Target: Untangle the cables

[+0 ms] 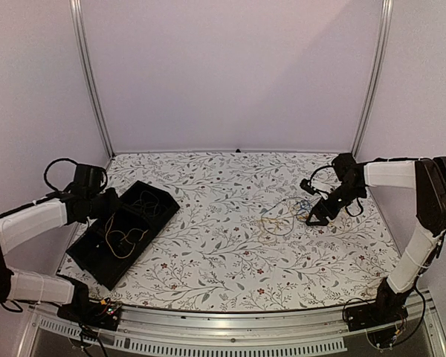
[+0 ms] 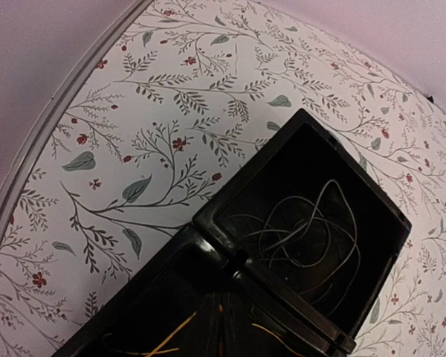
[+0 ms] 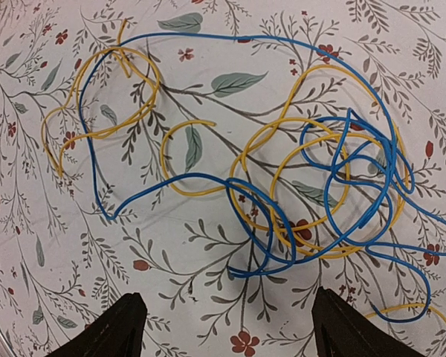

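Two tangled cables [image 3: 282, 193] lay under the wide-open right gripper [image 3: 227, 323], likely needing one strand pinched; left gripper [image 1: 110, 201] was closed.

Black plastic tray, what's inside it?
Far compartment: a loose dark thin wire coil. Near compartment: a thin yellow-orange wire. The left arm covers part of the tray's left rim.

white table cover [image 1: 230, 245] printed with grey-green leafy sprigs and small red flowers. on it a blue wire [image 3: 230, 34] and a yellow wire [image 3: 104, 131]. black tray [image 2: 215, 230] with a dark grey wire [image 2: 312, 223] and a yellow-orange wire [image 1: 123, 242]. pale lilac walls [image 1: 230, 74].
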Controlling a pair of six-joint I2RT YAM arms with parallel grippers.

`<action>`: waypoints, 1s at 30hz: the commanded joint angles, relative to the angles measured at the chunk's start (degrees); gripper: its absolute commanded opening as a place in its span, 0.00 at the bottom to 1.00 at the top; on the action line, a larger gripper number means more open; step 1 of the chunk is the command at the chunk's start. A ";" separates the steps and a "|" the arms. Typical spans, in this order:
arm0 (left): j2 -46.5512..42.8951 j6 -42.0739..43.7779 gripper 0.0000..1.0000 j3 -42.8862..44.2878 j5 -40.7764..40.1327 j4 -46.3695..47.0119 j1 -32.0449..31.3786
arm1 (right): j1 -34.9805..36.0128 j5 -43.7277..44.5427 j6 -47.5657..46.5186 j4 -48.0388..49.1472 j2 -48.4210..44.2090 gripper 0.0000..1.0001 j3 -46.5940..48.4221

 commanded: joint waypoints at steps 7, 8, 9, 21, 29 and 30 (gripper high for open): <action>7.33 -5.79 0.00 -0.32 1.42 -4.99 0.62 | 0.77 -0.58 -0.70 -0.79 0.74 0.81 1.06; 7.81 -6.19 0.00 -0.26 1.65 -5.35 0.57 | 0.87 -0.58 -0.74 -0.79 0.74 0.81 1.02; 8.14 -6.55 0.00 -0.22 1.73 -5.51 0.58 | 0.84 -0.53 -0.75 -0.79 0.74 0.81 1.04; 4.11 -2.74 0.29 5.32 0.28 -10.59 0.61 | 1.28 -0.40 -1.01 -1.14 1.08 0.81 1.05; -1.86 -4.60 0.63 10.39 2.97 -22.30 0.58 | 2.02 0.02 -1.25 -1.44 1.08 0.81 1.14; -2.70 -5.07 0.64 10.64 3.48 -24.15 0.59 | 2.27 0.18 -1.20 -1.45 1.08 0.81 1.10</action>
